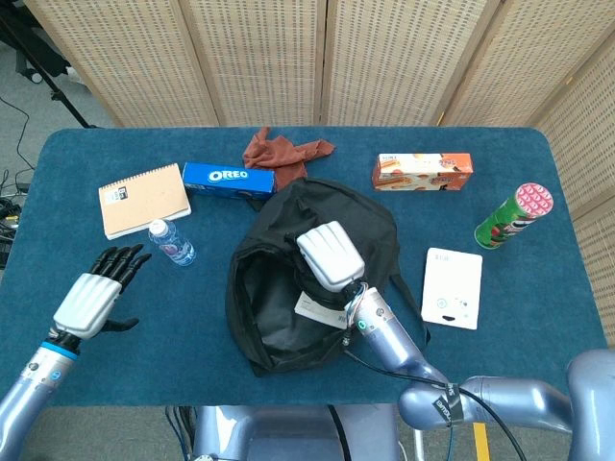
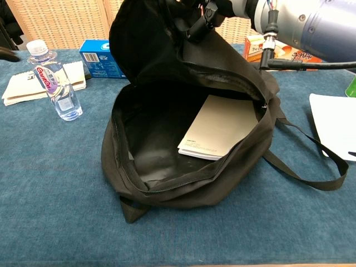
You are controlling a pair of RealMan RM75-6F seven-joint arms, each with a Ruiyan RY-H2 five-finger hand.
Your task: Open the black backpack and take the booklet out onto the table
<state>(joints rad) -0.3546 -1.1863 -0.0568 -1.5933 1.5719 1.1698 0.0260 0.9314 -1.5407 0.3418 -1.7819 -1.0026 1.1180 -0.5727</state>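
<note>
The black backpack [image 1: 259, 298] lies in the middle of the table with its mouth wide open. My right hand [image 1: 332, 254] grips the upper flap [image 2: 161, 55] and holds it raised well above the bag; in the chest view only my right forearm [image 2: 311, 22] shows clearly, at the top. The cream booklet [image 2: 222, 125] lies flat inside the bag on its right side, and a corner of the booklet [image 1: 312, 309] shows in the head view. My left hand [image 1: 91, 298] hovers over the table left of the bag, fingers spread, holding nothing.
A water bottle [image 1: 171, 242], a spiral notebook [image 1: 144, 200] and an Oreo box [image 1: 229, 179] sit at the back left. A brown cloth [image 1: 283, 154] lies behind the bag. To the right are a biscuit box [image 1: 423, 172], a green can [image 1: 514, 215] and a white box [image 1: 453, 287].
</note>
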